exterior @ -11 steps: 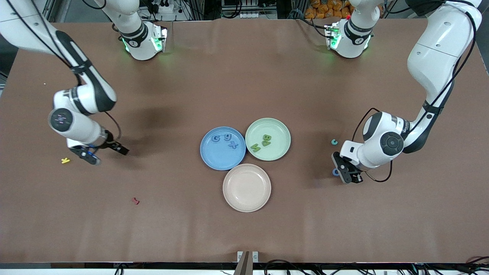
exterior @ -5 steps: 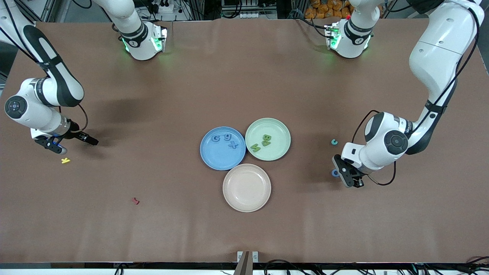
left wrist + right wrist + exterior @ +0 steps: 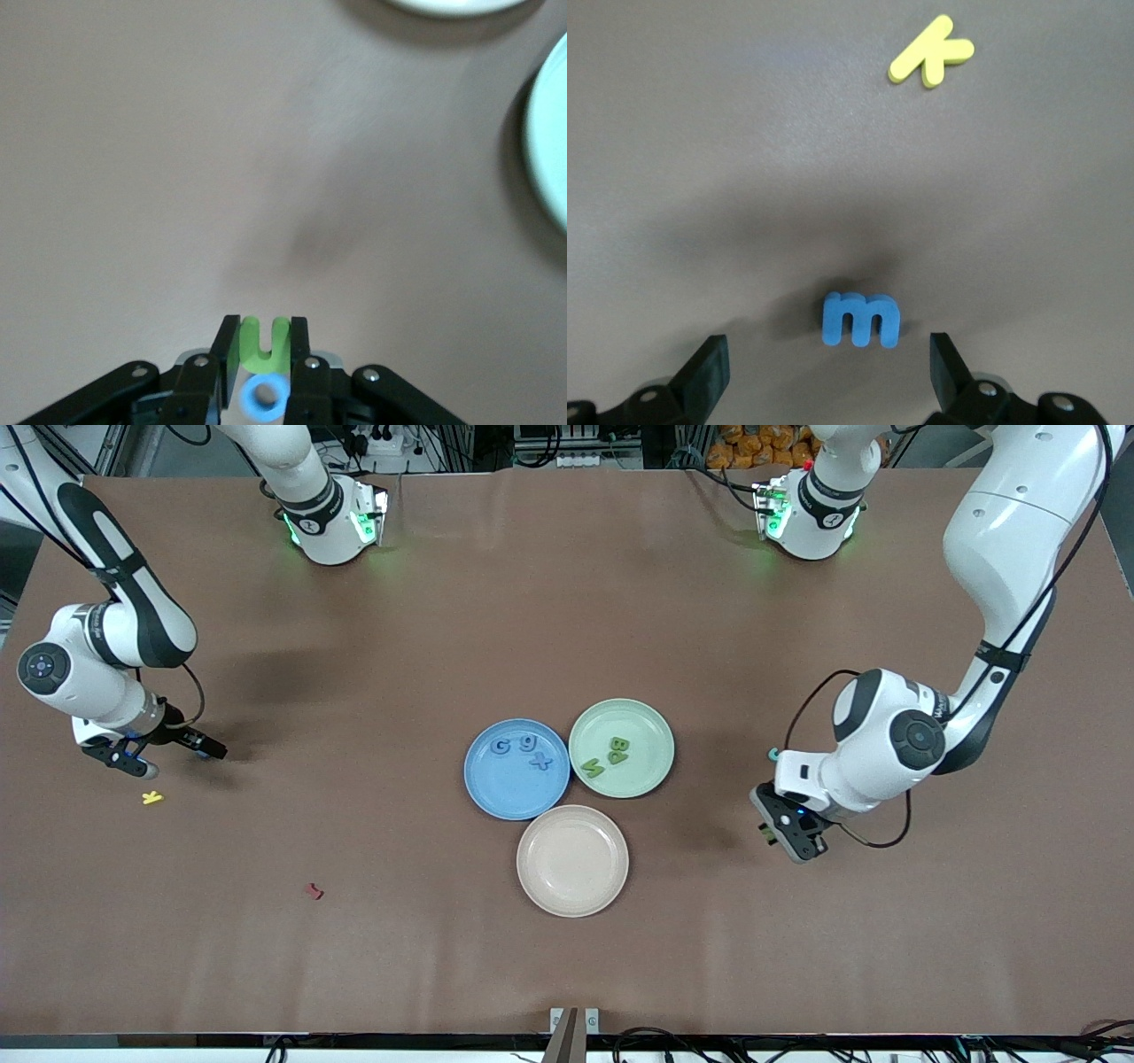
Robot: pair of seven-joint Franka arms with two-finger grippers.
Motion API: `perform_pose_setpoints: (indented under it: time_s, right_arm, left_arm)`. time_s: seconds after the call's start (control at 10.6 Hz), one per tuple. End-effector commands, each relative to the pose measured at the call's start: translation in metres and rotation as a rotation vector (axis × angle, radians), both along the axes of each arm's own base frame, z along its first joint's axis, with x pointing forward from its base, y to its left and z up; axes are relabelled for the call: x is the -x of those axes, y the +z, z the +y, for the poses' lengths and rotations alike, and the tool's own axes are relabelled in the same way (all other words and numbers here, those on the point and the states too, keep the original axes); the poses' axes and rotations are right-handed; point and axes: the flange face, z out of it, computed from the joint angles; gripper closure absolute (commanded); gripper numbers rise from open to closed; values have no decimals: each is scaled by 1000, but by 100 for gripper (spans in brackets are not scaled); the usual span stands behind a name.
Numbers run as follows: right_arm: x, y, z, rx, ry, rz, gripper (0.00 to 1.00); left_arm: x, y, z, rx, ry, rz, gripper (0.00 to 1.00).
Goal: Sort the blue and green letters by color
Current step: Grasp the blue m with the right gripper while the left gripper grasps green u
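Green foam shows between the fingers of my left gripper (image 3: 262, 352): a small green letter (image 3: 262, 343), U-shaped, pinched edge-on with the fingers closed narrowly on it. A pale blue ring-shaped letter (image 3: 263, 398) sits right under it in the left wrist view; I cannot tell whether it is held too or lying on the table. The left gripper (image 3: 787, 834) hangs over bare table toward the left arm's end, well apart from the plates. I judge the lift is done so the piece can go to the green plate (image 3: 654, 772), which already holds three green letters (image 3: 608, 755). Just beside it, the blue plate (image 3: 514, 795) carries three blue letters (image 3: 523, 749), and the pink plate (image 3: 572, 861), nearer the camera, holds nothing.

My right gripper (image 3: 828, 376) is spread wide and empty, low over a blue "m" (image 3: 861, 320) lying flat, ready to close on it. The yellow letter (image 3: 931, 52) lies near it; the red letter (image 3: 312, 890) lies nearer the camera.
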Motion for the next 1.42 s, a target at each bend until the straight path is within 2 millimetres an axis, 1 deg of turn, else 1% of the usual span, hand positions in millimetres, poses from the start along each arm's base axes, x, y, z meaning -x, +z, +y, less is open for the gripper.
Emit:
perform_pose_setpoints:
  time_s: [0.0, 0.09, 0.19, 0.28, 0.38, 0.47, 0.57, 0.85, 0.94, 1.04, 1.13, 1.23, 1.32]
  right_arm:
    - [6, -9, -6, -13, 12, -13, 0]
    - [6, -11, -6, -15, 12, -13, 0]
    - [6, -12, -6, -17, 13, -17, 0]
    - [6, -14, -5, -23, 13, -16, 0]
    - [6, -16, -5, -26, 13, -14, 0]
    - [6, -16, -4, -18, 33, -15, 43]
    - [5, -16, -4, -10, 49, -17, 99]
    - [6, -18, -7, -13, 43, -14, 100]
    - [5, -17, -5, -13, 46, -16, 100]
    - [0, -15, -1, -9, 50, -20, 100]
    - [-10, -10, 11, -9, 64, -29, 100]
    - [-24, -5, 32, -8, 82, -41, 100]
    - [-41, -3, 59, -12, 91, -59, 100]
  left_arm:
    - [31, 31, -66, 17, 193, 98, 100]
    - [41, 36, -89, 16, 264, 122, 100]
    - [49, 36, -107, 24, 346, 143, 100]
    - [55, 36, -120, 28, 395, 156, 100]
    - [58, 33, -126, 31, 432, 171, 100]
    - [63, 28, -133, 30, 457, 185, 100]
    - [65, 26, -137, 25, 461, 185, 100]
    - [69, 24, -144, 27, 505, 200, 100]
    - [69, 23, -146, 29, 526, 206, 100]
    - [73, 22, -152, 30, 541, 212, 100]
    - [75, 22, -158, 34, 565, 219, 100]
    - [75, 21, -165, 37, 570, 218, 100]
    - [73, 21, -165, 34, 574, 214, 100]
